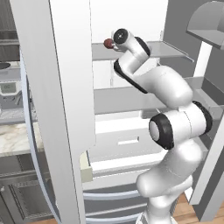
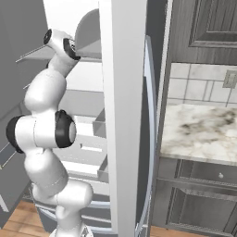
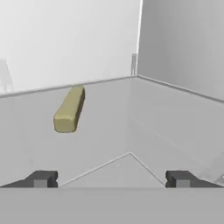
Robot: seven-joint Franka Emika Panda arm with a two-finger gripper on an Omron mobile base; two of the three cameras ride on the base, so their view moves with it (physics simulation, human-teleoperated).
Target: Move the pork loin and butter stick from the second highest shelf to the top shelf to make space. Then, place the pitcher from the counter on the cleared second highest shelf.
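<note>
Here the fridge stands open, its wide white door (image 1: 61,100) swung out on the near left in the left base view, with a marble tabletop (image 2: 203,132) over dark grey cabinets to the right of it in the right base view and a strip of wooden floor (image 1: 188,210) below. Inside, pale grey shelves run across: the top shelf (image 1: 168,49) high up and the second highest shelf (image 1: 118,98) below it. The pork loin (image 1: 108,43) sits on the top shelf near its left end, just beside the arm's wrist, which reaches in at that height. The hand view gives what the base views hide: the butter stick (image 3: 69,109) lying flat on a grey shelf, left of centre, ahead of the fingers (image 3: 41,178), near the back wall. The fingers stand wide apart and hold nothing, with the gripper (image 3: 111,178) clear of the stick.
</note>
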